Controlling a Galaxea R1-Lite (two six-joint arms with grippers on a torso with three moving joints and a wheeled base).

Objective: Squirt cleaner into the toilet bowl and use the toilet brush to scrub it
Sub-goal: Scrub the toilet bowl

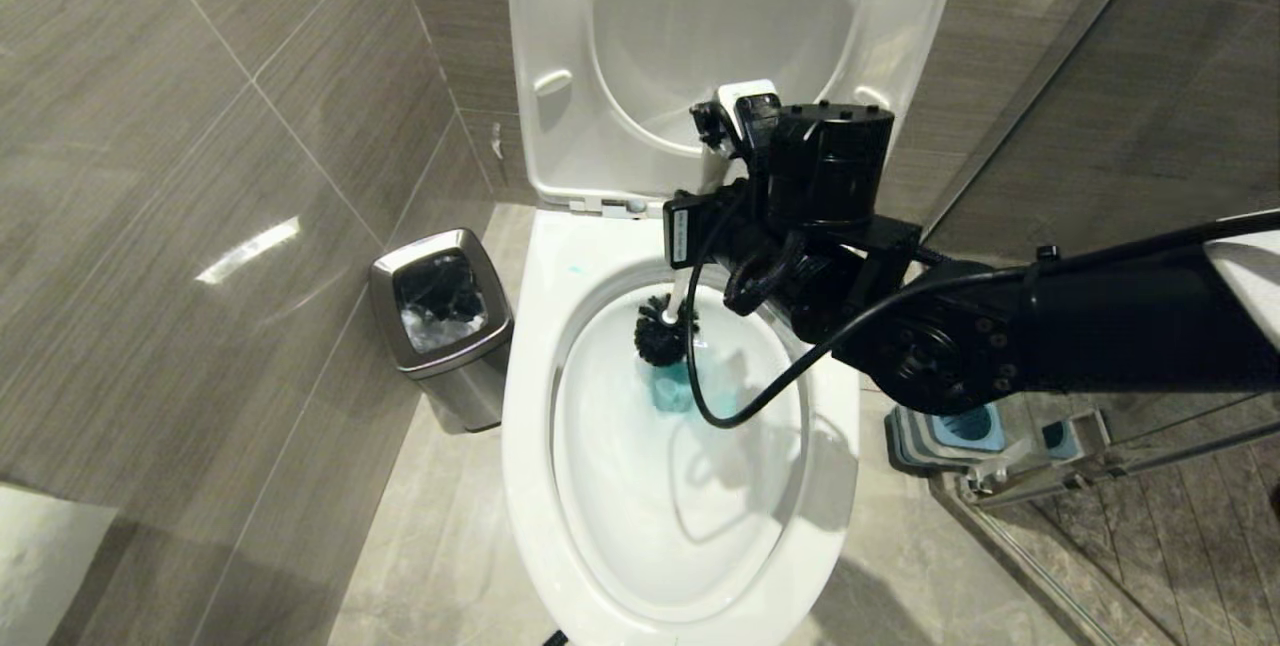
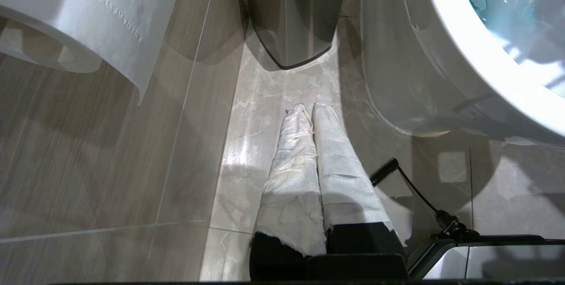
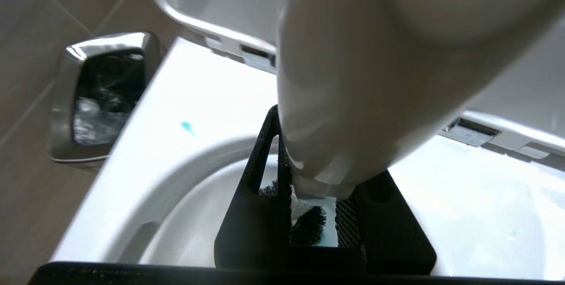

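Hanging low beside the bowl's outer wall, the left gripper (image 2: 309, 110) points at the pale floor tiles (image 2: 260, 113), its two cloth-wrapped fingers (image 2: 293, 152) pressed together with nothing between them. Just beyond their tips stands a square steel bin (image 2: 291, 24), and a toilet paper roll (image 2: 84, 11) hangs on the wall near it. The toilet bowl (image 1: 530, 396) has its seat and lid (image 1: 560, 46) raised against the back wall. The right gripper (image 3: 320, 214) reaches in over the rim from the robot's right, clenched around the white handle of the toilet brush (image 1: 662, 328). The black bristle head sits inside the basin at its rear, just above the turquoise cleaner (image 1: 672, 391) pooled in the water. A small teal spot (image 3: 187, 127) marks the flat rim on the bin's side. On the floor right of the bowl sits the blue-and-grey brush holder (image 1: 965, 431).
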